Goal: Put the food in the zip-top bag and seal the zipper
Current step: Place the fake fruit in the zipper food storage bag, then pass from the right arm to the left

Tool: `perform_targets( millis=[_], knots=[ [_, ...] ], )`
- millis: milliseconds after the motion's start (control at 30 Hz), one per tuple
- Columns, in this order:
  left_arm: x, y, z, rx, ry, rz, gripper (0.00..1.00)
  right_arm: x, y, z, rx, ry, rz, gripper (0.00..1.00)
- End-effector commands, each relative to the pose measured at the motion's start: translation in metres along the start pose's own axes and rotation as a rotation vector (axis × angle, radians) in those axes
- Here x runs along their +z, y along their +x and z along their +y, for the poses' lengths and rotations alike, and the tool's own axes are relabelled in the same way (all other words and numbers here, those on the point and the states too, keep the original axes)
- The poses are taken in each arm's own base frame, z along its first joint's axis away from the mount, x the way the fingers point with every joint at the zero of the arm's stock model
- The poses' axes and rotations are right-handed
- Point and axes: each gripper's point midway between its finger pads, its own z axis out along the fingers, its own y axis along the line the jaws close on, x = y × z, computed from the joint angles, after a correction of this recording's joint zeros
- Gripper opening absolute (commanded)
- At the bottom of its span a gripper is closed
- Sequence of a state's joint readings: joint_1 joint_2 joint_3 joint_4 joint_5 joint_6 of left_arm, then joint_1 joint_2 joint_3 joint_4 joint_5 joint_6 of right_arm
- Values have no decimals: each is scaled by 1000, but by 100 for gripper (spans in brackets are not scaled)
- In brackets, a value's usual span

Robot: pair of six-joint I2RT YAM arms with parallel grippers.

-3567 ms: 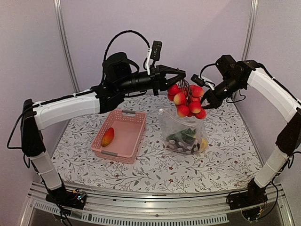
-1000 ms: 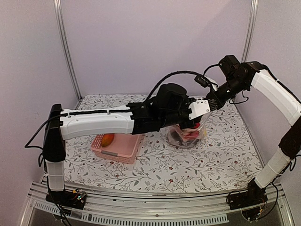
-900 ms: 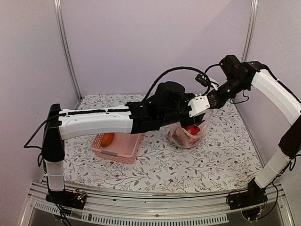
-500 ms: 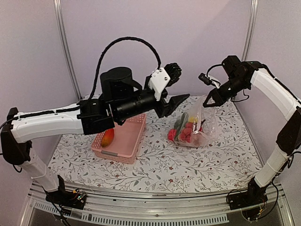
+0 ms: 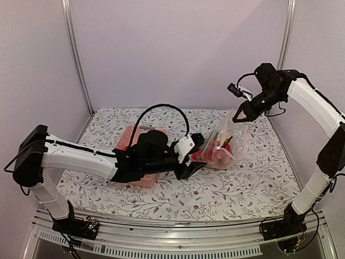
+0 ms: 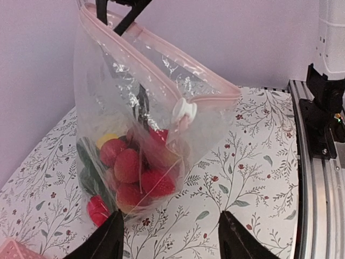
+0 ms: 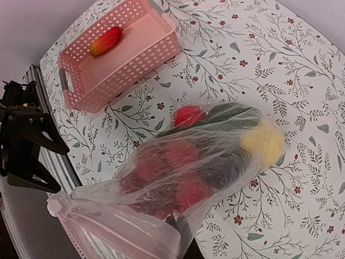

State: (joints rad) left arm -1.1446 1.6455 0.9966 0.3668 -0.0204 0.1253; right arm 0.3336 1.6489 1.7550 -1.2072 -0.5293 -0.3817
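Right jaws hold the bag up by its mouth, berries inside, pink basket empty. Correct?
Not the basket part. The pink basket is not empty: one red-orange fruit lies in it, clear in the right wrist view. The rest stands: the right jaws hold the zip-top bag up by its mouth, berries inside.

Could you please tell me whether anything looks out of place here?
One orange-red toy fruit lies unbagged in the pink basket.

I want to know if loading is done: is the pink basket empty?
Not empty: one red-orange toy fruit lies inside the pink basket.
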Motion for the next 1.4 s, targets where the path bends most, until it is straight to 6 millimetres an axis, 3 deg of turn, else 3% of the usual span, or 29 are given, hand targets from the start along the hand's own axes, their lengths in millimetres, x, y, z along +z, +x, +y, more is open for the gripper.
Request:
perform_targets(
  millis=[0,33,200,433,700,933,1267,1367],
  knots=[
    [22,-16,17,-71,-69,-108,59,3,1,-1,-6,2,3,2],
    [31,-10,16,-92,-59,-110,59,4,2,-2,-5,4,6,2],
    [55,-20,5,-143,4,-195,54,5,6,-4,0,16,16,2],
    [48,-38,22,-175,-91,-335,33,6,8,-8,3,33,23,2],
    [49,-41,17,-150,-43,-344,11,6,7,-17,29,47,21,2],
    [43,-45,22,-135,-53,-329,5,5,11,-19,24,58,34,3],
    [10,-71,75,-43,-194,-328,0,-14,29,-25,-86,165,73,4],
    [10,-69,82,-48,-204,-325,0,-24,24,-22,-139,185,49,11]
  ],
)
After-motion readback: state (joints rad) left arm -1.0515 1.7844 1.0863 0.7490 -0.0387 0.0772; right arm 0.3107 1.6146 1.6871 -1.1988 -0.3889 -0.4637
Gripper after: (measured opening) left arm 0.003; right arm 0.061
